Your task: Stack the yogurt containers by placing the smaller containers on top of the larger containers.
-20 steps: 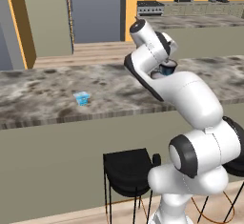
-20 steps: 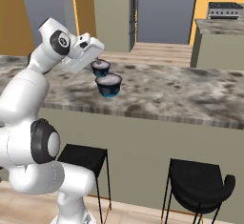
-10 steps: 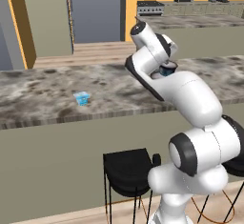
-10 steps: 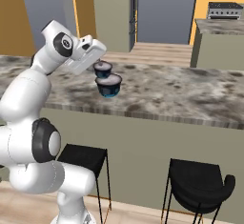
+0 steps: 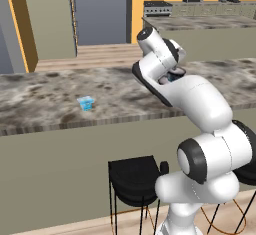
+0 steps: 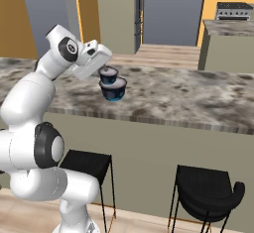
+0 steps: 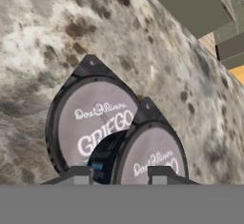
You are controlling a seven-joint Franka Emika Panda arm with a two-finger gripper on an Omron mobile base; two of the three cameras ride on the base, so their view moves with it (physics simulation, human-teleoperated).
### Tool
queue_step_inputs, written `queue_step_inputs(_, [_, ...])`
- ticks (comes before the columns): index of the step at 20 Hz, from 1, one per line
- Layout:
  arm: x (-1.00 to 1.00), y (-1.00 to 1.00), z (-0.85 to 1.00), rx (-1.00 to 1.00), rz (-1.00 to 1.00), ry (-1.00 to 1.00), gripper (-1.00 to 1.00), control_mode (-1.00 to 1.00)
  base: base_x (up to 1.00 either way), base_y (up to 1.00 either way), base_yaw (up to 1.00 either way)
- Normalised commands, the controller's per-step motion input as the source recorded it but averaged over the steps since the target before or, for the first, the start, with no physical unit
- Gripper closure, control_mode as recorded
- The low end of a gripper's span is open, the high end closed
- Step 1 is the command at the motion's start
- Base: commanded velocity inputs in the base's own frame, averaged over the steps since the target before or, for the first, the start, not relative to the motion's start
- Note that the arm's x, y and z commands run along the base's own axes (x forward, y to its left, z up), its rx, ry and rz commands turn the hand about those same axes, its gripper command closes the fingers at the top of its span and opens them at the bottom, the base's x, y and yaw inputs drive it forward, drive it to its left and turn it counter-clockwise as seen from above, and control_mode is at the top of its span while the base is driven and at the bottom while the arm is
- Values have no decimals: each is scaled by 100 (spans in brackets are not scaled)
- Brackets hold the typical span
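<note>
Three yogurt cups are counted: two dark round ones and one tiny light-blue cup. The smaller dark cup is clamped between the half-open fingers of the gripper, directly above the larger dark cup; contact between them cannot be told. In the hand view its lid is seen at 4 o'clock of the larger lid. The light-blue cup is set well apart at 9 o'clock of the arm, near the counter front edge. Open stone is left toward 3 o'clock. Two black stools are placed below
</note>
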Motion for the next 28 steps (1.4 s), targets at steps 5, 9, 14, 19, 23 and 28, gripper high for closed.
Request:
queue_step_inputs(5, [8,-2,-6,0,0,0,100,-100,0,0,0])
queue_step_inputs(9, [15,0,-4,0,0,0,100,-100,0,0,0])
queue_step_inputs(14, [18,0,-6,0,0,0,100,-100,0,0,0])
queue_step_inputs(19, [14,0,-7,0,0,0,100,-100,0,0,0])
queue_step_inputs(23, [11,-1,-6,0,0,0,100,-100,0,0,0])
queue_step_inputs(28, [3,0,-9,0,0,0,100,-100,0,0,0])
